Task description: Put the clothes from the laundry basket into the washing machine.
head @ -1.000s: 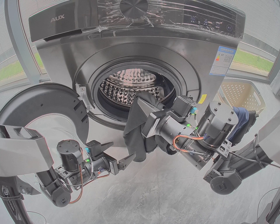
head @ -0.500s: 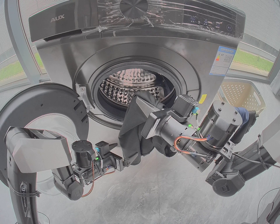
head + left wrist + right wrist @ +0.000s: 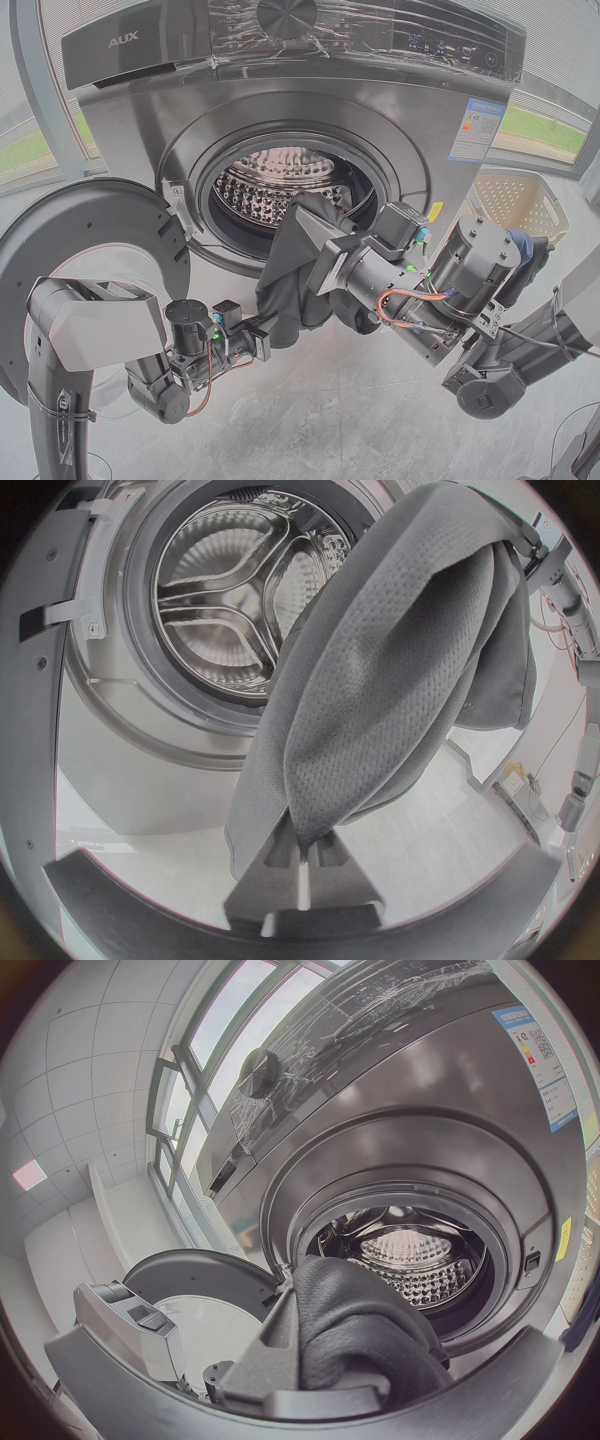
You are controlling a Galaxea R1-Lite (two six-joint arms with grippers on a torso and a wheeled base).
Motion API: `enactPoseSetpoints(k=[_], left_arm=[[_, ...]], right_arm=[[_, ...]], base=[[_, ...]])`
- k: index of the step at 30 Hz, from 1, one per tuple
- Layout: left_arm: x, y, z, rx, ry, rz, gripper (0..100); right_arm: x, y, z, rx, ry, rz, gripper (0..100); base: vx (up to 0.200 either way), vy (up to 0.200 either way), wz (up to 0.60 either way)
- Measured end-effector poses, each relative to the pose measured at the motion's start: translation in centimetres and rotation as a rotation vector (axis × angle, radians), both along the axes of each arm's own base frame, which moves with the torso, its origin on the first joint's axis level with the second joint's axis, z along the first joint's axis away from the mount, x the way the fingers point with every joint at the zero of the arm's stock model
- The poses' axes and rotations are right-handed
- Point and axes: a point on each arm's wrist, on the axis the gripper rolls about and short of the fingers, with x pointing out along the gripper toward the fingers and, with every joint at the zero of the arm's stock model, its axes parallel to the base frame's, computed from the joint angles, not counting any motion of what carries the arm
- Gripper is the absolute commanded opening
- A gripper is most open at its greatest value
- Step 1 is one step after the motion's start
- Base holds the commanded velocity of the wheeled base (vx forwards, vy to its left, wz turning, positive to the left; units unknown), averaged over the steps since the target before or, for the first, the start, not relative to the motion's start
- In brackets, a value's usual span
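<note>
arms: dark grey | cables: orange | LEDs: green | left gripper: grey

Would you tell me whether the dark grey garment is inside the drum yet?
Out: the dark grey mesh garment hangs in front of the steel drum, gripped by the right end effector and the left end effector.

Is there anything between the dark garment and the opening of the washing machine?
Nothing visible. The door is swung open to the left, clear of the mouth of the drum, and the drum looks empty. The dark garment hangs right before it.
</note>
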Motion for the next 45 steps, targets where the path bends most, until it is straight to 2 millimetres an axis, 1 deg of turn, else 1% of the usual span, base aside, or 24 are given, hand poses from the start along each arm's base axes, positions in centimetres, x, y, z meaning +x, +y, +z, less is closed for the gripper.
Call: enactPoseSetpoints(k=[6, 10, 14, 19, 24, 28, 37, 42, 45], left_arm=[[-0.6, 1.0, 1.1, 0.003, -0.011, 0.018, 0], [-1.6, 2.5, 3.0, -0.001, -0.030, 0.045, 0], [-2.7, 4.3, 5.4, -0.018, -0.068, 0.079, 0], [-3.8, 6.0, 8.3, -0.041, -0.135, 0.122, 0], [-4.5, 6.3, 10.8, -0.074, -0.212, 0.127, 0], [-5.1, 6.3, 12.5, -0.106, -0.262, 0.118, 0], [-6.5, 5.0, 14.2, -0.135, -0.313, 0.061, 0], [-6.9, 4.9, 14.1, -0.131, -0.306, 0.051, 0], [-7.1, 4.9, 13.2, -0.114, -0.275, 0.046, 0]], right_arm=[[0.5, -0.4, -0.1, -0.002, 0.002, -0.017, 0], [1.2, -1.0, -0.2, -0.006, 0.004, -0.044, 0], [1.8, -1.7, -0.6, -0.018, 0.012, -0.072, 0], [2.3, -2.7, -1.9, -0.054, 0.045, -0.102, 0], [2.3, -3.5, -3.8, -0.101, 0.089, -0.117, 0], [2.4, -3.7, -4.6, -0.113, 0.100, -0.123, 0], [2.4, -3.8, -5.3, -0.125, 0.113, -0.124, 0], [2.3, -3.9, -4.9, -0.106, 0.091, -0.124, 0], [2.1, -3.9, -4.4, -0.093, 0.078, -0.120, 0]], base=[[0.000, 0.000, 0.00], [0.000, 0.000, 0.00], [0.000, 0.000, 0.00], [0.000, 0.000, 0.00], [0.000, 0.000, 0.00], [0.000, 0.000, 0.00], [0.000, 0.000, 0.00], [0.000, 0.000, 0.00], [0.000, 0.000, 0.00]])
